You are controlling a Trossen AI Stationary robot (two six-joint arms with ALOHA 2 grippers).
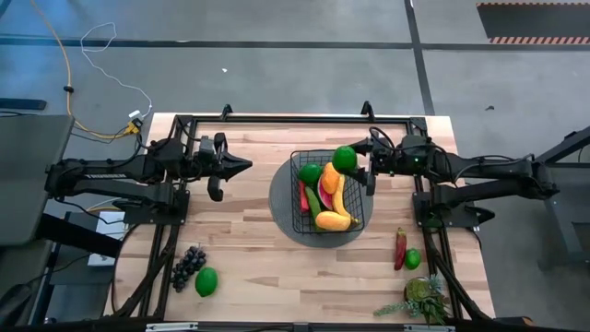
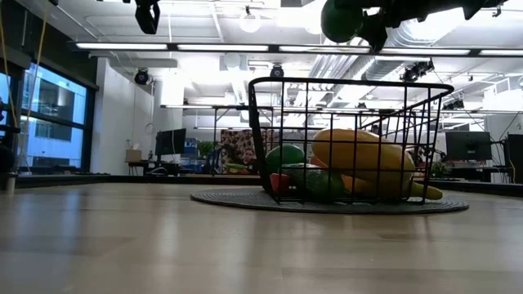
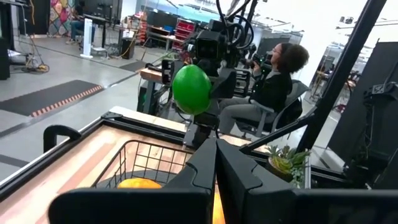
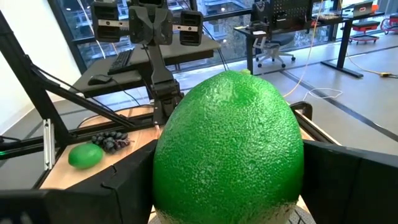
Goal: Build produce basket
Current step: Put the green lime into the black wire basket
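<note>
We see the right arm reaching in from the right side of the table, its right gripper [image 1: 354, 162] held high over the far right corner of the basket [image 1: 297, 208]. It clamps a round green fruit [image 1: 345, 158] between its jaws — in the right wrist view that fruit [image 4: 229, 146] fills most of the frame, with the dark fingers [image 4: 127, 186] on either side of it. In the low view the fruit hangs well above the basket's rim, not touching it.

The left arm stretches along the far left of the table, its left gripper [image 1: 238, 167] pointing toward the basket, raised off the table with its fingers pressed together and holding nothing.

The basket stands upright on a dark round mat [image 1: 281, 198] in the middle of the table. Inside it we count one green round fruit [image 1: 311, 172], one orange [image 1: 330, 175], one banana [image 1: 337, 194], one red chili [image 1: 303, 196] and one yellow piece [image 1: 333, 220] at the near end — a dark green piece lies among them too.

Out on the table: one bunch of purple grapes [image 1: 188, 266] and one green fruit [image 1: 206, 281] near the front left, touching or nearly so; one red chili [image 1: 400, 248] and one small green fruit [image 1: 413, 259] at the right, just beside each other; one leafy plant [image 1: 422, 298] at the front right corner.
</note>
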